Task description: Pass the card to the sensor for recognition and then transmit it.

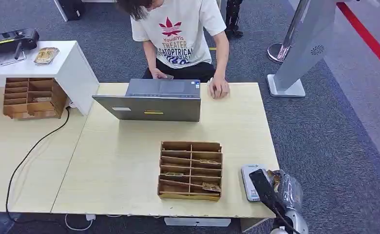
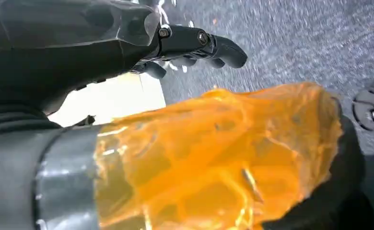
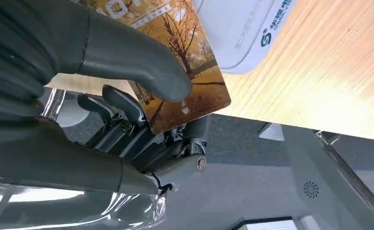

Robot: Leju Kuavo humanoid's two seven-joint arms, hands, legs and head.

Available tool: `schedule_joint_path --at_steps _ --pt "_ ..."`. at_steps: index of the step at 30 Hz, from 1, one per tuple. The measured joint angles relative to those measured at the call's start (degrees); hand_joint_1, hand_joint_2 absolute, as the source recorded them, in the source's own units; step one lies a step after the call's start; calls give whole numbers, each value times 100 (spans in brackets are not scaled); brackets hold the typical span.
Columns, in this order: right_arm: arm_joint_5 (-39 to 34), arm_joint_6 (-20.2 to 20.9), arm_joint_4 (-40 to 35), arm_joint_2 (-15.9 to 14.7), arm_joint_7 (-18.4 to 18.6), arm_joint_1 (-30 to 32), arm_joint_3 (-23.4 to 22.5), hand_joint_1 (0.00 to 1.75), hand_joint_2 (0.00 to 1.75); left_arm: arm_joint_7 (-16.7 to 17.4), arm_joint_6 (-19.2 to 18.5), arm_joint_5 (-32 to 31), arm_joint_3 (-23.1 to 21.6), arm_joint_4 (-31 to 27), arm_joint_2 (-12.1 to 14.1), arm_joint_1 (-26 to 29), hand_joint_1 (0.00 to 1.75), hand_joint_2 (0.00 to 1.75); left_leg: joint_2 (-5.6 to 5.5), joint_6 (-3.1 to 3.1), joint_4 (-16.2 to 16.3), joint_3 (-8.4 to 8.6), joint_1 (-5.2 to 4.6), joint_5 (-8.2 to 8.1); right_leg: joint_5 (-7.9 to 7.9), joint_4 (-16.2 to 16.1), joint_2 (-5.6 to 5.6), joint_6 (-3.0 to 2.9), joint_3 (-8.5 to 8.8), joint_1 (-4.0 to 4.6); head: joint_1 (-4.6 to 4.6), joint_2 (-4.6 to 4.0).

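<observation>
Pinching the card between thumb and fingers, seemingly over the sensor.

The right hand, pinching the card, is sitting at the table's near right corner just beside the white sensor, with bare tabletop lying open to the left of the wooden organizer. That organizer is standing close to the sensor's left. Farther back, the open laptop and a person's hand are blocking the far edge.
</observation>
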Motion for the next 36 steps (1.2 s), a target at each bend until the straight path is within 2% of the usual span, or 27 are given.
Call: schedule_joint_path --at_steps 7,17,21,27,31,36 --pt "-220 -13 -162 -11 -151 120 -20 175 175 -13 13 24 177 0 -33 1 0 0 1 0 0 0 0 0 0 0 0 0 0 0 0 0" --pt "-930 -274 -549 2 -759 279 -20 175 175 -33 31 -20 269 0 -55 2 0 0 -1 0 0 -2 0 0 0 0 -1 0 0 0 0 0" --pt "-1450 -540 -1067 103 -1235 431 2 175 175 -59 57 -35 333 0 -74 1 0 0 0 0 0 -2 0 0 0 0 -1 0 -1 0 0 0" --pt "-1576 -597 -1585 177 -1290 554 41 175 175 -66 66 -44 394 0 -79 1 0 0 0 0 -1 -3 1 0 -1 0 -1 0 -2 0 0 0" --pt "-1810 -741 -1856 188 -1611 642 151 175 175 -74 79 -52 416 0 -81 1 0 0 0 0 -1 -4 0 0 0 0 -1 0 -2 0 2 0" --pt "-1904 -977 -2297 195 -1827 723 426 175 175 -87 79 -96 448 0 -98 1 0 0 0 0 -1 -4 0 0 -1 0 -1 0 -2 0 0 0"
